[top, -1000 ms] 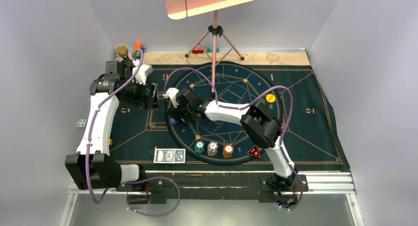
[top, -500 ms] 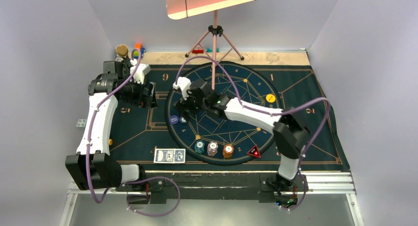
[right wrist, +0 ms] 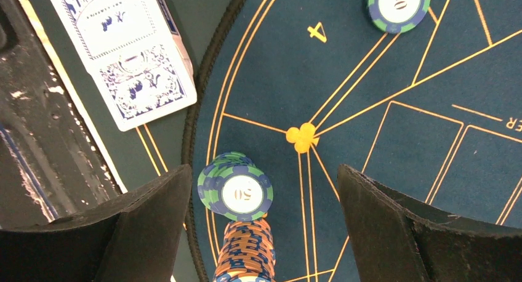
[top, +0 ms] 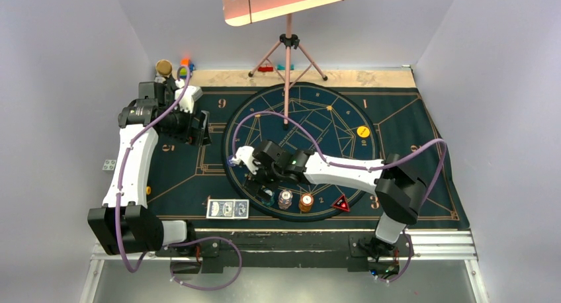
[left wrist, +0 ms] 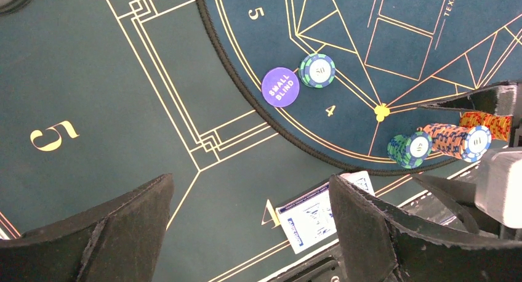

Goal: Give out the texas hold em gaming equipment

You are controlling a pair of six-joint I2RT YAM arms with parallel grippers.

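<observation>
**Right arm back at the near chip row; left arm unmoved**

Right gripper [right wrist: 263, 174] has left the far-left part of the round field. It now sits low over the chip row by the near edge, left of centre. Its jaws are spread wide and grip nothing.

- **Teal chip stack** [right wrist: 236, 192]: stands between the two fingers, closer to the left-hand one in the wrist view. No contact with either finger shows.
- **Blue-and-orange stack** [top: 285, 198]: just beside the teal one, toward the right edge.
- **Orange stack** [top: 305, 202] and **red-black triangular marker** [top: 341, 204]: next along the same line. The whole row follows the near rim of the round field.
- **Playing cards** [top: 227, 209]: blue backs up, at least two overlapped. They lie just outside the round field toward the near-left corner, near the teal stack but apart from it.
- **Single teal chip** [left wrist: 317, 70]: lies flat just inside the left rim of the round field, right beside the SMALL BLIND disc [left wrist: 280, 86]. Cannot tell whether the two touch.
- **Yellow disc** [top: 362, 131]: alone in the far-right part of the round field, well apart from the rest.

Left gripper [left wrist: 250, 183] is in the same place as before. It is held above the mat [top: 423, 177] on the left side, nearer the far edge, with jaws wide apart and empty.
</observation>
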